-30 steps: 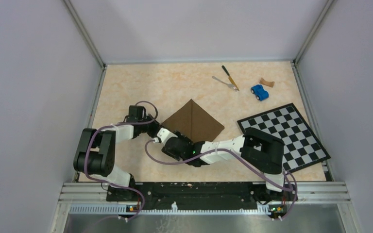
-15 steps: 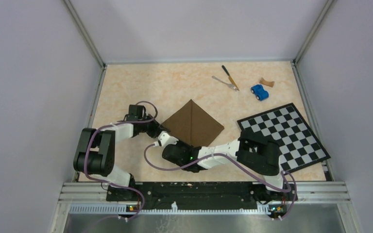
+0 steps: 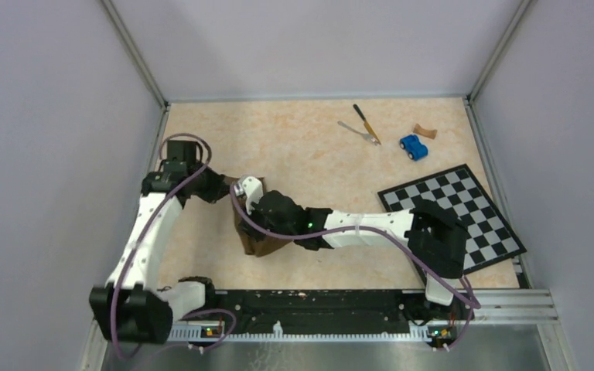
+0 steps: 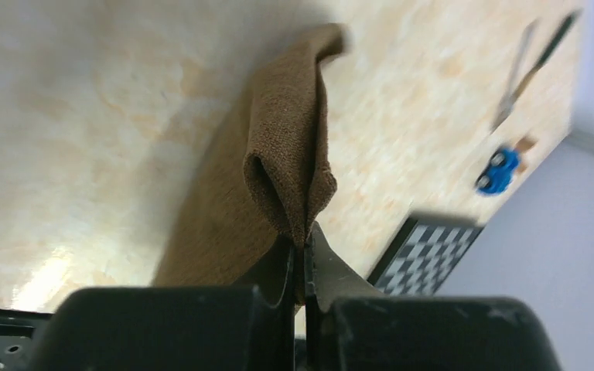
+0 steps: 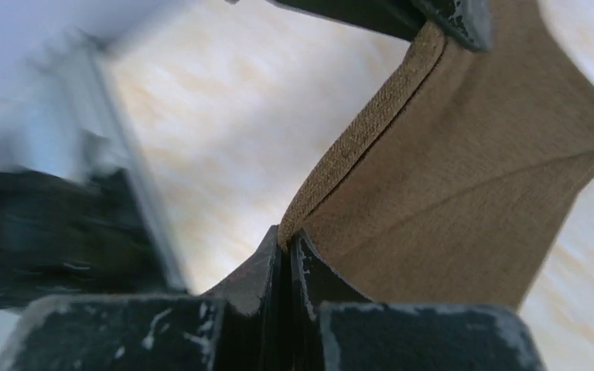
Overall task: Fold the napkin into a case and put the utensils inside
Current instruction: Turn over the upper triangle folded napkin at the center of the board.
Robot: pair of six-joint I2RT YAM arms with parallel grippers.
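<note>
Napkin (image 3: 259, 238) pinched up over bench (image 3: 294, 139), near-left.
Folded edge clamped in left fingers (image 4: 310, 256), same edge clamped in right fingers (image 5: 295, 252); both pairs tight on cloth, near each other.

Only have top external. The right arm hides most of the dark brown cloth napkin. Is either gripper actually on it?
Observer: Yes. The left wrist view shows the left gripper shut on a doubled-over edge of the dark brown cloth napkin.
Operator: And the right?
Observer: In the right wrist view, the right gripper is shut on a layered edge of the napkin too.
Operator: Same edge or different ones?
Observer: Same edge. The right wrist view follows it from the right gripper straight up to the left gripper at its other end.
</note>
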